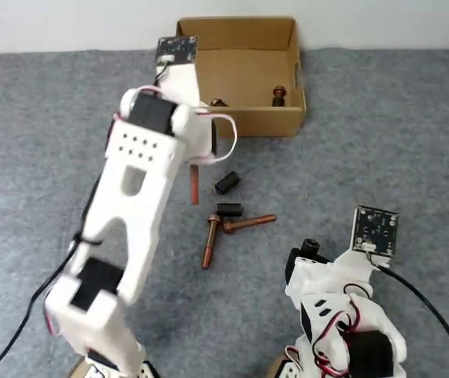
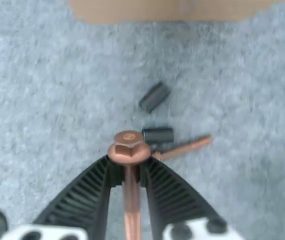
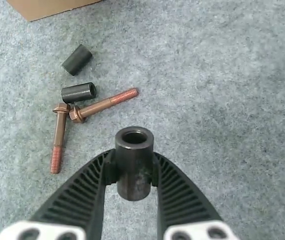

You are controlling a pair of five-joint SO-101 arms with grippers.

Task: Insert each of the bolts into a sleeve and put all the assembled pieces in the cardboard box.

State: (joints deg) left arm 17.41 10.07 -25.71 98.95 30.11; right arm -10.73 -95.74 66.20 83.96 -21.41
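Clamping a bolt (image 2: pixel 130 195) below its head, the left gripper (image 2: pixel 128 169) mirrors the right gripper (image 3: pixel 133 169), jaws pinching a sleeve (image 3: pixel 134 159).

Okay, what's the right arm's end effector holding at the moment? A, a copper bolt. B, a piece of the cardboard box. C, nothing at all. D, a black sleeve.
D: in the right wrist view the right end effector is closed on a black sleeve whose open bore faces the camera; the copper bolt sits in the left end effector instead.
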